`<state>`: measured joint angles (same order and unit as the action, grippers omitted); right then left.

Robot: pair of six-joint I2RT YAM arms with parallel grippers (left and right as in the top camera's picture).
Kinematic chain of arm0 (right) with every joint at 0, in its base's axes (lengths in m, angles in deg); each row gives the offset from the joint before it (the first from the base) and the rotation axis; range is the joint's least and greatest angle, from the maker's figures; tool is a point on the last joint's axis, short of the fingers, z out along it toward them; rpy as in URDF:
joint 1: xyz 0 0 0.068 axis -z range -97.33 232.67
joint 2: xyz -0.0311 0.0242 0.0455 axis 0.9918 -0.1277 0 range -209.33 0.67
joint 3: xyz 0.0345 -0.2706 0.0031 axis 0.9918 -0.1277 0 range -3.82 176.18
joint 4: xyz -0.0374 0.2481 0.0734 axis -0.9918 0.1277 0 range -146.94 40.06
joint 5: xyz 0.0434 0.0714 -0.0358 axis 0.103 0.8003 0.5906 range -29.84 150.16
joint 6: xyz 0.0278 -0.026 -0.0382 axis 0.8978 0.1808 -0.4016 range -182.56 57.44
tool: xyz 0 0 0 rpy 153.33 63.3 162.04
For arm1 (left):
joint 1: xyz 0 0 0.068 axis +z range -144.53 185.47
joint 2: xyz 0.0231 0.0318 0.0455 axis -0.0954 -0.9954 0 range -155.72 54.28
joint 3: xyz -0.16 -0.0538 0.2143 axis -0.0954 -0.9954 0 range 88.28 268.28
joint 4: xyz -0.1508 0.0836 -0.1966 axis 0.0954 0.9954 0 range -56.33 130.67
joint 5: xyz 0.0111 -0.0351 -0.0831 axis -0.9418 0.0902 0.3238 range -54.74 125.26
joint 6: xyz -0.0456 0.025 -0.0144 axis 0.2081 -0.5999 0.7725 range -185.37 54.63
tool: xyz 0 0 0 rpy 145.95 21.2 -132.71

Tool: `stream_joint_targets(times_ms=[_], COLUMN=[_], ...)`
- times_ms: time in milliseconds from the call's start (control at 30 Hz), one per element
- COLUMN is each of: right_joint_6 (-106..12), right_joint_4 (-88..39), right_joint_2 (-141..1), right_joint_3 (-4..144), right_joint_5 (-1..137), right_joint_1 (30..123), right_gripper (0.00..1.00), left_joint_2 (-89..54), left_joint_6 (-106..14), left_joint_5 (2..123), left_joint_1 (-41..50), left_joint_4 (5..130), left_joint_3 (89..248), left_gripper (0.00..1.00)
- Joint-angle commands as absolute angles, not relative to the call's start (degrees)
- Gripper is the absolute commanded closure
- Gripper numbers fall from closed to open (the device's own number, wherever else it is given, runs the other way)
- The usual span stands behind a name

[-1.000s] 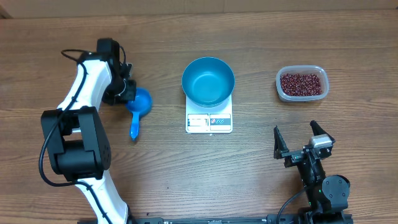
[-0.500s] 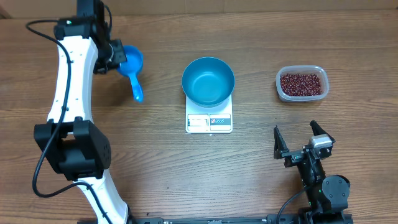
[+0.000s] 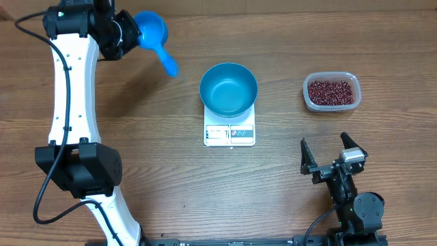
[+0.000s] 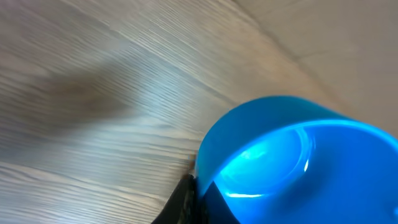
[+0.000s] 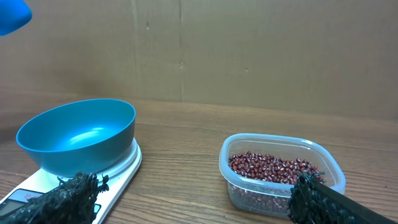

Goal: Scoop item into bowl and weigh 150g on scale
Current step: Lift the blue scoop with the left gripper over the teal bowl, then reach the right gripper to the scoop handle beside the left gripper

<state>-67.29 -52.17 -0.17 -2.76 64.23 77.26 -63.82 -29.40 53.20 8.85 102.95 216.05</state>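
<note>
The bright blue bowl (image 3: 229,89) stands empty on the white scale (image 3: 229,134) at mid-table; the right wrist view shows the bowl (image 5: 78,134) on the scale (image 5: 121,168) too. Dark red-brown beans (image 3: 331,91) fill a clear tub at the right, and appear as beans (image 5: 273,168) in the right wrist view. My left gripper (image 3: 127,32) is shut on the rim of a small blue scoop (image 3: 151,30), held at the far left with its handle pointing toward the bowl. In the left wrist view the scoop (image 4: 298,162) is pinched in the gripper (image 4: 202,194). My right gripper (image 3: 333,154) stands open near the front right edge.
The clear plastic tub (image 3: 311,96) sits right of the scale, its tub wall (image 5: 267,199) just beyond my right gripper (image 5: 193,199). A cardboard wall (image 5: 249,50) closes the far side. Bare wood table (image 3: 171,178) lies in front of the scale.
My left arm has carried the scoop from beside the scale's left toward the far edge. The right arm, bowl and tub have not moved.
</note>
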Motion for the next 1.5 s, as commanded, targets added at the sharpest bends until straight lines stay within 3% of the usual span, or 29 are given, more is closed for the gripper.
stream_joint_targets(times_ms=[0,267,733,1267,1467], right_joint_6=[-67.32,-67.32,-67.32,-67.34,-66.25], right_joint_4=[-52.34,-52.34,-52.36,-53.65,-62.73], right_joint_2=[0.51,0.51,0.51,0.51,0.51], right_joint_3=[-3.37,-3.37,-3.37,-3.35,-3.35], right_joint_5=[64.1,64.1,64.1,62.79,70.31], right_joint_1=[76.73,76.73,76.73,76.73,76.73], right_gripper=[0.0,0.0,0.0,0.0,0.0], left_joint_2=[-63.67,-63.67,-63.69,-63.69,-63.69], left_joint_6=[-11.35,-3.35,-1.91,3.73,7.36], left_joint_5=[60.54,59.12,38.44,38.03,38.03], left_joint_1=[8.0,3.45,-10.04,-14.98,-14.98], left_joint_4=[102.62,102.38,102.46,103.8,104.8], left_joint_3=[217.56,217.56,217.56,217.53,217.53], left_gripper=[0.96,0.96,0.96,0.96,0.96])
